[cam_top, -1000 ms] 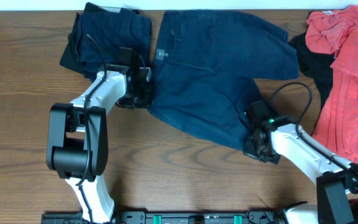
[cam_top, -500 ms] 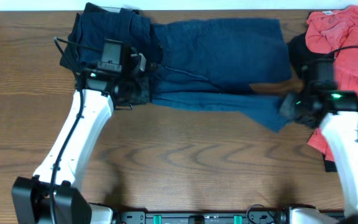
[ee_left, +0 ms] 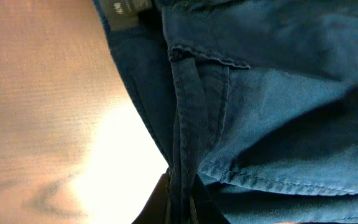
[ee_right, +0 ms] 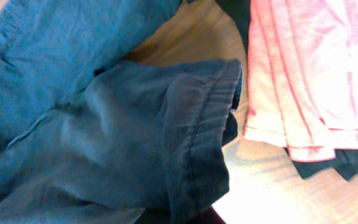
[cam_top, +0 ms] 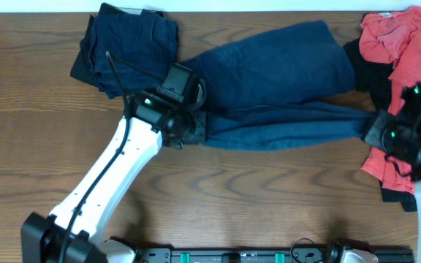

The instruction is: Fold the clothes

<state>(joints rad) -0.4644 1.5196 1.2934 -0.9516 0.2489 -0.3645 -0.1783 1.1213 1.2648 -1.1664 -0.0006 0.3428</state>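
We find the blue trousers [cam_top: 269, 95] stretched left to right across the bench [cam_top: 20, 146]. The left claw [cam_top: 194, 130] is clamped on the waistband end, the right claw [cam_top: 377, 131] on the leg hem; their long axis runs between them.

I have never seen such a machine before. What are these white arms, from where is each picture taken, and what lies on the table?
These are two robot arms folding clothes on a wooden table. The top picture looks down from above; the other two come from cameras on each wrist. The left pincer grips the waist end of blue trousers, and the right pincer grips a leg hem, stretching them between the arms. A folded dark blue garment lies at the back left. A pink shirt lies on the right over something black.
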